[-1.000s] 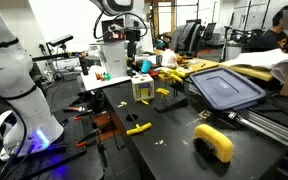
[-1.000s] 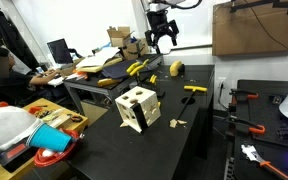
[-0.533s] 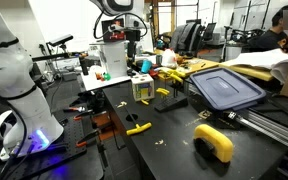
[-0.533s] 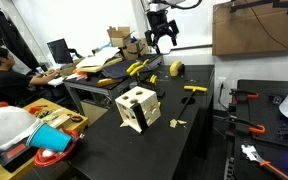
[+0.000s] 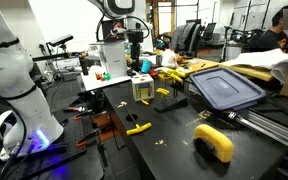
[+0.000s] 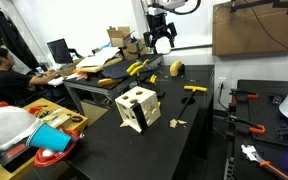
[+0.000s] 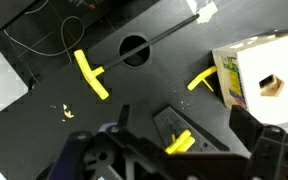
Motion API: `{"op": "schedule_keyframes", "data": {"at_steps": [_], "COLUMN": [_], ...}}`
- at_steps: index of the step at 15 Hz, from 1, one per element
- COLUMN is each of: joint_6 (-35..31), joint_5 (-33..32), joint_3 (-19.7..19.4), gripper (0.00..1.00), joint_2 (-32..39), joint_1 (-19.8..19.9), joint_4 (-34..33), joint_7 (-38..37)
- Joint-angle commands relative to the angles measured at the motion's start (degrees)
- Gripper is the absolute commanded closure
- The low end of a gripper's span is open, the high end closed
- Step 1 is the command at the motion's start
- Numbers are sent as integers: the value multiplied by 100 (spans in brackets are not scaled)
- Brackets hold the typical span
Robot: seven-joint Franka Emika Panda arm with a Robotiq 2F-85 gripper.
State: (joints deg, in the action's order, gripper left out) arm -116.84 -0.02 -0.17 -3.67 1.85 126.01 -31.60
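Box [image 6: 137, 108] sits front-centre on table [image 6: 189, 150], T-piece [image 6: 194, 89] behind it to rt, roll [image 6: 177, 68] further back.

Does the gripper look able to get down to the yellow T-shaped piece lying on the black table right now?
Probably yes. The gripper hangs open above the black table, and the yellow T-shaped piece lies flat on bare surface, apart from the wooden box, so nothing seems to block a descent.

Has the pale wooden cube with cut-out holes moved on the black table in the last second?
No. The pale wooden cube sits at the same spot on the black table, no nearer the yellow T-shaped piece.
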Motion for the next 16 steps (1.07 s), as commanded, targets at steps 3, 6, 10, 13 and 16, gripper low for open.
{"op": "schedule_keyframes", "data": {"at_steps": [3, 6, 10, 13, 16], "joint_6": [-958, -1248, -1747, -1969, -2233], "joint_5": [82, 432, 769, 886, 993], "joint_3": [-151, -208, -156, -154, -164], "gripper": [0, 0, 0, 0, 0], "joint_2": [225, 369, 480, 625, 787], "joint_1": [124, 129, 26, -31, -75], "joint_4": [428, 639, 881, 949, 990], "joint_7": [-520, -548, -719, -863, -977]}}
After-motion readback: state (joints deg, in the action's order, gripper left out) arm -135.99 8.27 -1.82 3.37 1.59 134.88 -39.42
